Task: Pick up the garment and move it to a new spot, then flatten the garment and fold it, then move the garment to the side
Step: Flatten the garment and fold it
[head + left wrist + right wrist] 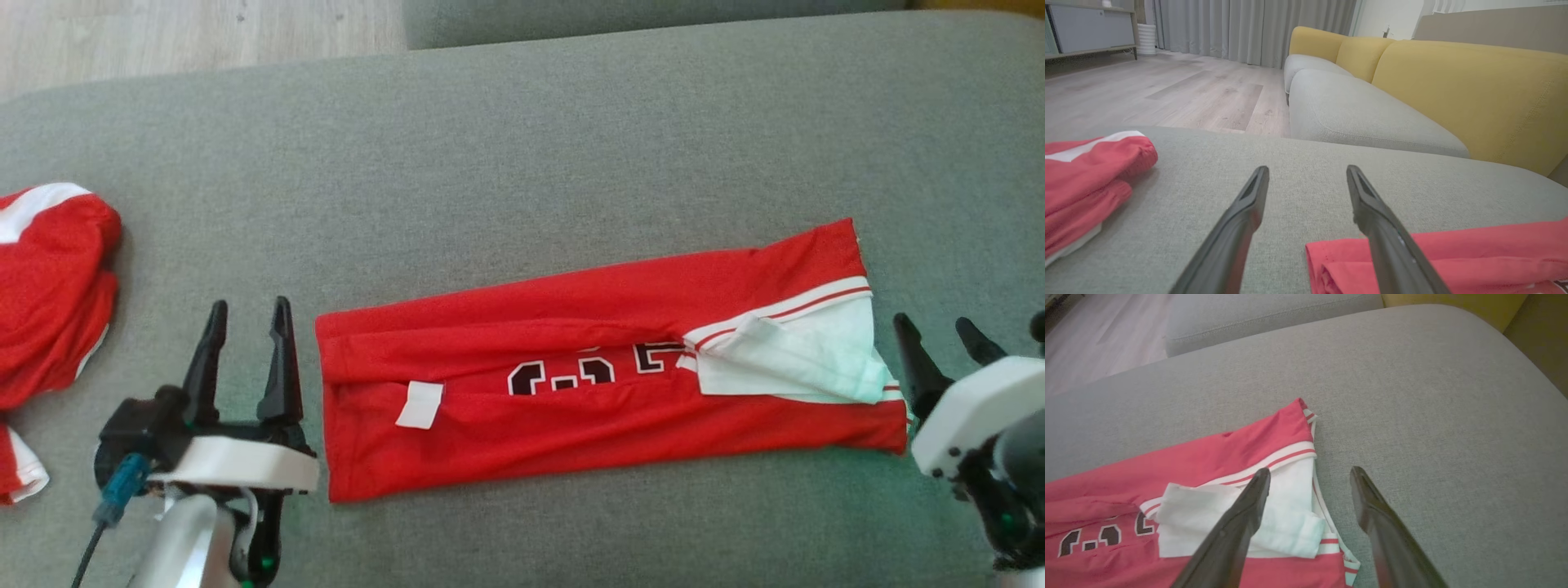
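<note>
Two red garments lie on the grey fabric cushion [522,147]. At far left is a crumpled red garment with white trim [49,286]. The left gripper [250,306] is spread and empty, just beside the long folded red jersey [571,302] at the middle. The jersey bears one blank white tag [420,404] and dark white-edged lettering [563,374], half hidden, perhaps numerals. The right gripper [932,321] is spread and empty at the jersey's right end.

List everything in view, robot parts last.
Folded garment: one, red with white trim, cushion's middle.
Second garment: one, red and white, bunched at cushion's left edge.
Cushion: one, grey, under both garments.
Sofa: one, grey seat, yellow back, beyond the cushion.
Floor: one, pale wood, beyond the cushion.
Curtains: one set, grey, far wall.
Left gripper: one, dark jaws open, by the folded garment's left end.
Right gripper: one, dark jaws open, by its right end.
</note>
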{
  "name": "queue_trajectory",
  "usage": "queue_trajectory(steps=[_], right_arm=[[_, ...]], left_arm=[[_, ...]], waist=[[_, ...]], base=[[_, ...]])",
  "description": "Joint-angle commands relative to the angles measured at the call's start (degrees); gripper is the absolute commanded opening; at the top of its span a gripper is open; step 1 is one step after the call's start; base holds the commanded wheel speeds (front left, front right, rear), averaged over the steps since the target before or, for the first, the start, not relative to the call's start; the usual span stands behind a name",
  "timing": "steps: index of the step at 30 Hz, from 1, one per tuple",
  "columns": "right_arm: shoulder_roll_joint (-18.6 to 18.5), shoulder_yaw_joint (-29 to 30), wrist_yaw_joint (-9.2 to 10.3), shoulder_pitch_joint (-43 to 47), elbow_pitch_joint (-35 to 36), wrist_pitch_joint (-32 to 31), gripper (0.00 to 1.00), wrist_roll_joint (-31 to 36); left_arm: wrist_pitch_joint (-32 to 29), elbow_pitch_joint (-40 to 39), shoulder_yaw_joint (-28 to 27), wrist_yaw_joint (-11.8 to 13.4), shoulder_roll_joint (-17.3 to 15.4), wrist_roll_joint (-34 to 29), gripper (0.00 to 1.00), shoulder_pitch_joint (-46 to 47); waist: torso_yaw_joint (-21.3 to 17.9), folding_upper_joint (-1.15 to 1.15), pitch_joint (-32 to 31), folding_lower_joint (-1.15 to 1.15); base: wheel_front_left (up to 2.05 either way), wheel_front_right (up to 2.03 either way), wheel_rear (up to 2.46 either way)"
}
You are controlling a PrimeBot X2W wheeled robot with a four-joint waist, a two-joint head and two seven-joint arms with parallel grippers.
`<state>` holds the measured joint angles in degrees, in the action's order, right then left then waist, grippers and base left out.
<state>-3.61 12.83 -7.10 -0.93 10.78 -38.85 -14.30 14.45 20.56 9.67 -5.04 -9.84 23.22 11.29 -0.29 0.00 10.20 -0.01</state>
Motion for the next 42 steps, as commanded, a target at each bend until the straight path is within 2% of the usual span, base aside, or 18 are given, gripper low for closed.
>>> queue_trajectory(steps=[1, 7, 13, 16, 22, 23, 24, 25, 26, 32, 39, 42], right_arm=[[-0.13, -0.73, -0.39, -3.37, -0.09, 1.71, 1.0, 1.04], [0.45, 0.83, -0.39, -8.72, -13.67, 8.55, 1.0, 3.0], [0.62, -0.82, -0.39, -14.34, -26.28, 13.48, 1.0, 2.98], [0.35, -2.19, -0.39, -16.09, -31.29, 13.51, 1.0, 4.3], [-1.82, -7.47, -0.39, -16.04, -37.01, 7.79, 1.0, 4.69], [-2.11, -7.83, -0.39, -15.86, -37.18, 7.15, 0.91, 4.29], [-2.44, -8.12, -0.39, -15.71, -37.21, 6.73, 0.62, 4.02], [-2.82, -8.52, -0.39, -15.61, -37.08, 6.51, 0.03, 3.82], [-3.27, -8.94, -0.39, -15.59, -36.89, 6.43, 0.0, 3.71], [-5.09, -7.3, -0.39, -17.48, -34.15, 8.37, 0.0, 4.42], [-8.62, -0.74, -0.39, -16.84, -26.53, 6.31, 0.0, 8.9], [-10.11, 3.83, -0.39, -15.23, -20.9, 5.12, 0.0, 11.03]], left_arm=[[0.54, -2.17, -2.53, 0.38, -0.7, -0.76, 1.0, 1.24], [0.54, -2.05, -2.78, 0.42, -1.53, -2.06, 1.0, 2.89], [0.54, -1.9, -2.63, 0.4, -1.53, -2.2, 1.0, 3.69], [0.54, -1.81, -2.44, 0.43, -1.18, -2.06, 1.0, 3.67], [0.54, -1.49, -2.35, 0.34, -0.73, -1.81, 1.0, 3.64], [0.54, -1.45, -2.39, 0.33, -0.71, -1.76, 1.0, 3.61], [0.54, -1.43, -2.45, 0.32, -0.7, -1.7, 1.0, 3.56], [0.54, -1.4, -2.51, 0.29, -0.72, -1.64, 1.0, 3.52], [0.54, -1.37, -2.54, 0.24, -0.73, -1.56, 1.0, 3.49], [0.54, -1.39, -2.47, 0.27, -0.68, -1.47, 1.0, 3.56], [0.55, -1.44, -2.43, 0.23, -0.69, -1.43, 1.0, 3.51], [0.55, -1.54, -2.48, 0.23, -0.68, -1.41, 1.0, 3.34]], waist=[[0.11, 0.0, -0.24, 0.01], [0.68, 0.0, -0.12, 0.01], [1.27, 0.0, 1.06, 0.01], [1.75, 0.0, 1.45, 0.01], [2.33, 0.0, 1.57, 0.01], [2.3, 0.0, 1.56, 0.01], [2.23, 0.0, 1.57, 0.01], [2.09, 0.0, 1.61, 0.01], [1.9, 0.0, 1.67, 0.01], [0.45, 0.0, 1.87, 0.01], [-0.37, 0.0, 1.53, 0.01], [-0.62, 0.0, 1.36, 0.01]], base=[[0.0, 0.0, 0.0], [0.0, 0.0, 0.0], [0.0, 0.0, 0.0], [0.0, 0.0, 0.0], [0.0, 0.0, 0.0], [0.0, 0.0, 0.0], [0.0, 0.0, 0.0], [0.0, 0.0, 0.0], [0.0, 0.0, 0.0], [0.0, 0.0, 0.0], [0.0, 0.0, 0.0], [0.0, 0.0, 0.0]])
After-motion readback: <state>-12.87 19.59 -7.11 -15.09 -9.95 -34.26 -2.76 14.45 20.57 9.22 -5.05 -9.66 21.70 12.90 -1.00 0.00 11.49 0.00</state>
